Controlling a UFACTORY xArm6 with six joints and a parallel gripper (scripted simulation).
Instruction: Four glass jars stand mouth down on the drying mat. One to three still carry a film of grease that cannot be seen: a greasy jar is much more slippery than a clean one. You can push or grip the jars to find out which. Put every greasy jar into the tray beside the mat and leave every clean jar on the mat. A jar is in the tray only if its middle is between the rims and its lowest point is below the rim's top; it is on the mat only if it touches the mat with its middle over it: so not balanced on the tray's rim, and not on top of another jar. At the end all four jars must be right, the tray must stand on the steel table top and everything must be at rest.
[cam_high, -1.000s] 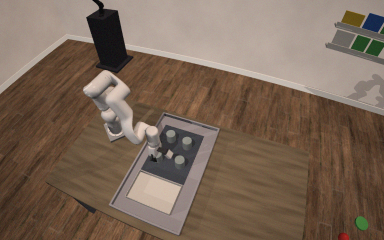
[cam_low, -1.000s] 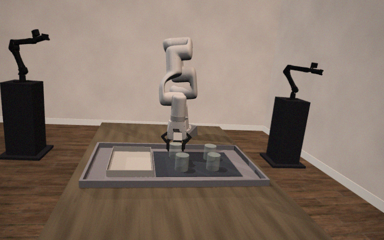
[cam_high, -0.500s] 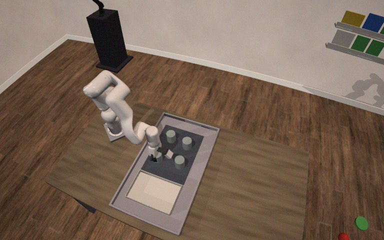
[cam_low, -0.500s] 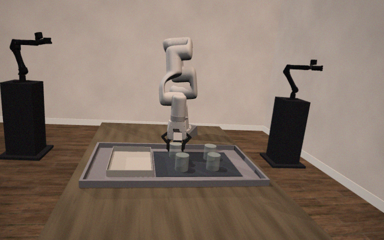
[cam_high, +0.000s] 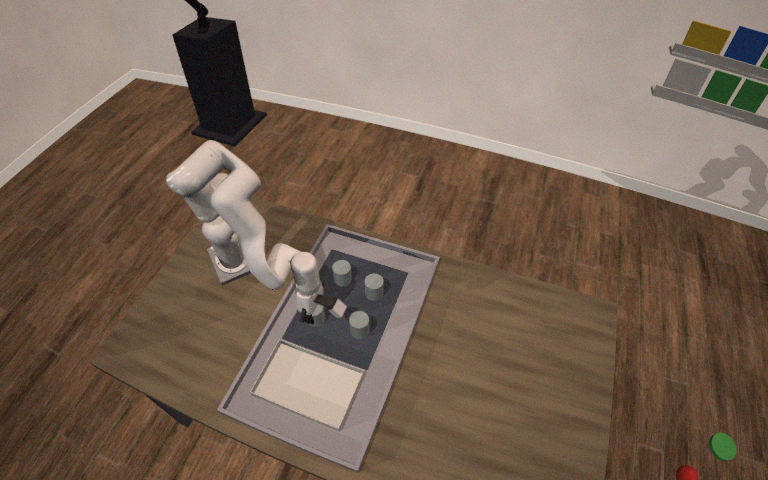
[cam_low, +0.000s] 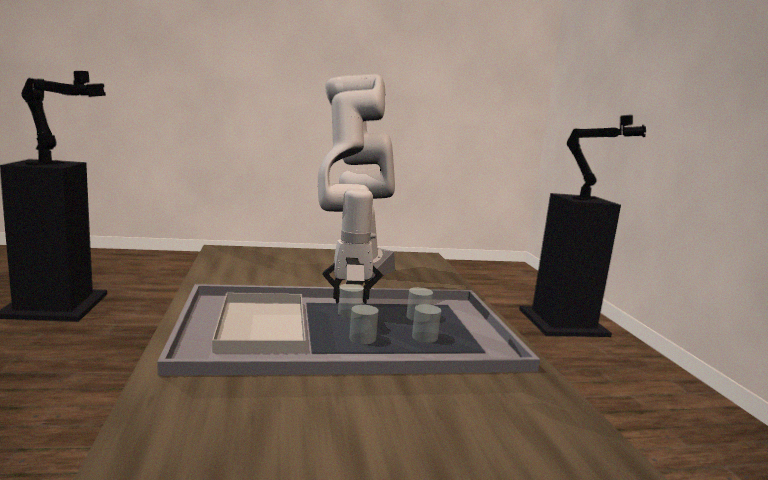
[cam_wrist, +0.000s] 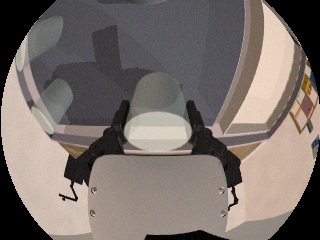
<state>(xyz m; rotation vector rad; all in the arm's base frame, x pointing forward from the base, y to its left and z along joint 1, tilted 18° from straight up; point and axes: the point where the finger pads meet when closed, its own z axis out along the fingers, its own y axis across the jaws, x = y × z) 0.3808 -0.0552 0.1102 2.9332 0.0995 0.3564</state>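
Observation:
The gripper (cam_high: 307, 318) (cam_low: 351, 300) (cam_wrist: 158, 102) is open, pointing down, its fingers on either side of one glass jar (cam_high: 319, 315) (cam_low: 351, 310) (cam_wrist: 158, 131) with narrow gaps. This jar stands on the dark drying mat (cam_high: 331, 347) (cam_low: 328, 340) (cam_wrist: 200, 45), on the robot's side and near the tray. A second jar (cam_high: 359, 324) (cam_low: 364, 324) stands farther from the robot. A third jar (cam_high: 341, 272) (cam_low: 420, 302) and a fourth jar (cam_high: 373, 286) (cam_low: 425, 323) stand at the mat's other end. The tray (cam_high: 311, 390) (cam_low: 257, 346) (cam_wrist: 254, 50) is beside the mat and holds no jar. Grease cannot be seen.
The steel table top (cam_high: 390, 345) (cam_low: 487, 322) has a raised rim around it and bears the mat and tray. The tray's wall runs close along the mat's edge. The other three jars stand apart from the gripper. The wooden table (cam_high: 487, 362) (cam_low: 362, 430) surrounds the steel top.

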